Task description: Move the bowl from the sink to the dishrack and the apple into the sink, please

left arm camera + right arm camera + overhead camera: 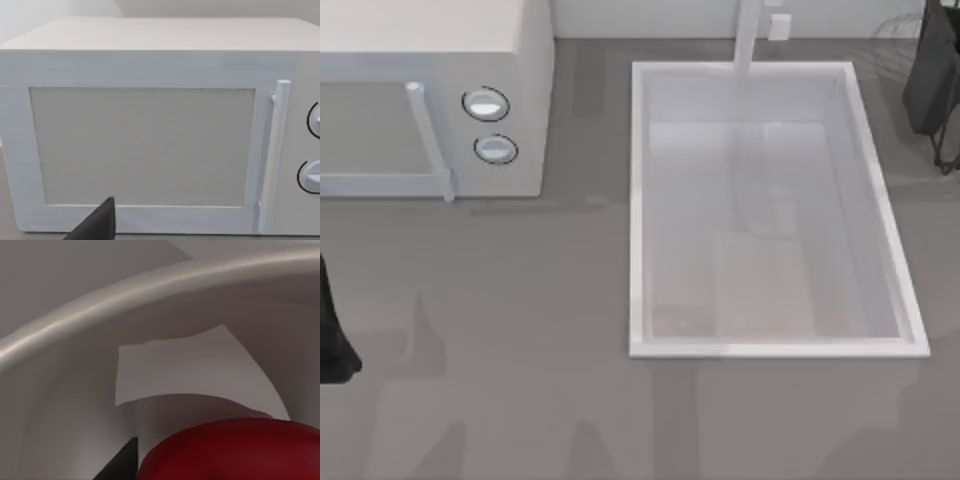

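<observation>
Two arms sit at opposite edges of the table (520, 300). The left arm (330, 345) shows as a dark shape at the table's left edge, about halfway down. The right arm (935, 80) hangs at the far right corner, right against the thin wires of the dishrack (898, 38).

The sink (638, 200) lies right of the table's middle. Its raised white rim frames a pale floor, and the faucet post (748, 35) stands at its far edge. The microwave (430, 40) fills the far left corner, its two knobs (487, 104) on the front at the end nearer the sink.

In the right wrist view the apple (235, 450) looms very close as a deep red rounded mass. A dark wedge of the right gripper (122, 462) sits just beside it. Whether that claw is spread, pressed together or pinching the apple cannot be told. Behind the fruit curves a pale grey glossy surface with a rounded lip (100, 315). What it belongs to is unclear.

In the left wrist view the left gripper (97, 225) shows as a single dark tip low before the microwave's door (145, 145), touching nothing. How far that claw is open cannot be told either
</observation>
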